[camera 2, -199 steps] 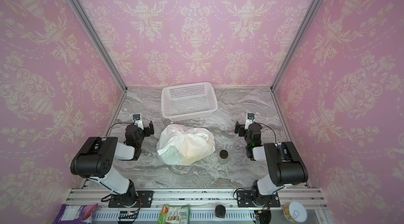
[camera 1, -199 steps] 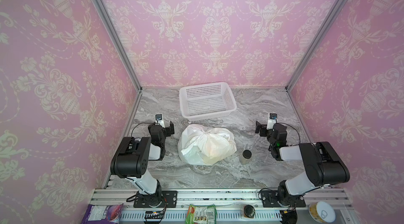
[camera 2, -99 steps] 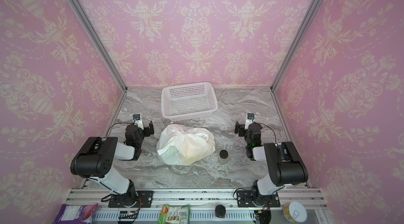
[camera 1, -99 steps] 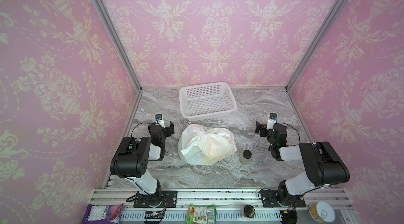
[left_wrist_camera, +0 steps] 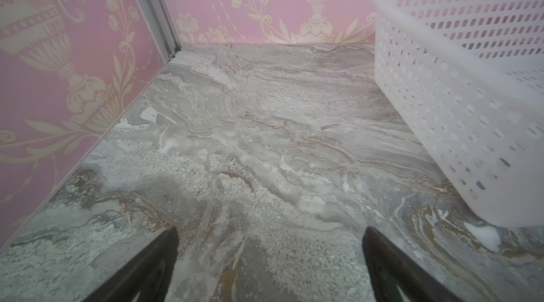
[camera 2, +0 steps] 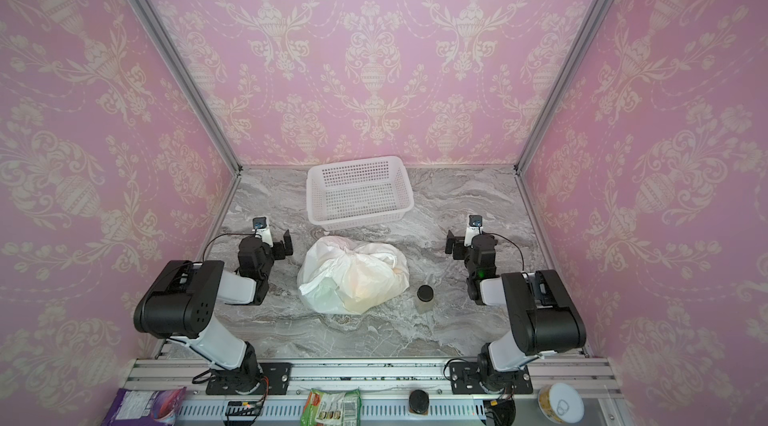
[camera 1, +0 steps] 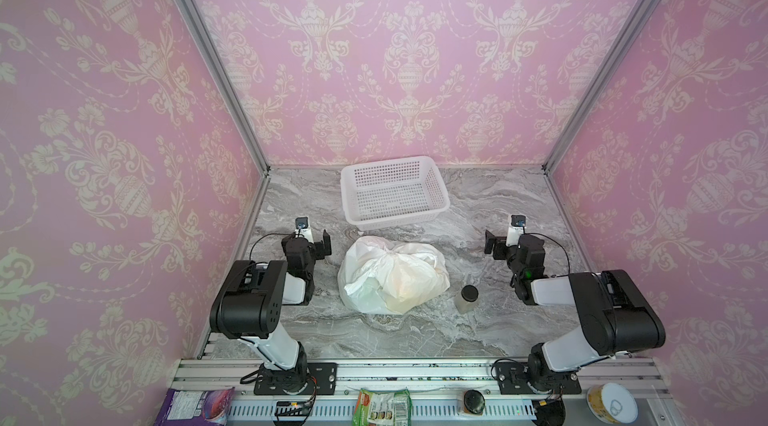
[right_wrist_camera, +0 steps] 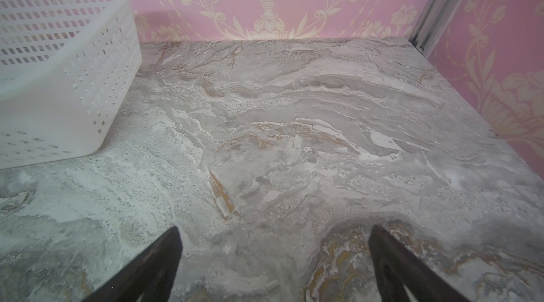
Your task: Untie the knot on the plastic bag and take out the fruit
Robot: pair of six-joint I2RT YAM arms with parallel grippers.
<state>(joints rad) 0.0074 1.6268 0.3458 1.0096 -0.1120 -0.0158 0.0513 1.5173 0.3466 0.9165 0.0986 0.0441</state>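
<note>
- Item, left hand [left_wrist_camera: 269, 234]: fingers spread wide, nothing between them, parked low over bare bench [left_wrist_camera: 265, 126], well apart from the bag.
- Item, right hand [right_wrist_camera: 273, 231]: likewise spread and empty, on the opposite side of the bag, pointing at the back wall.
- Item, plastic bag [camera 1: 392, 276]: white, crinkled, lying mid-bench between the two arms, just in front of the basket [camera 1: 395, 195]. Closed.
- Item, knot [camera 1: 384, 252]: appears as a bunched twist on the bag's upper side nearest the basket. Its exact lay is hard to read in both top views.
- Item, fruit [camera 1: 405, 284]: shows only as a peach-orange tint through the film. Separate pieces cannot be told.
- Item, jar [camera 1: 467, 298]: small, dark-lidded, upright just beside the bag on the right arm's side.
- Hazard: pinching loose film instead of a handle loop would likely lift or tear the bag and leave the knot tied.
- Hazard: pulling with one hand alone may drag the whole bag. The second hand should anchor it.
- Hazard: pulling both loops apart could tighten the knot.
- Hazard: the right arm's approach may topple the jar.
- Hazard: a sudden opening could send round fruit rolling across the bench.
</note>
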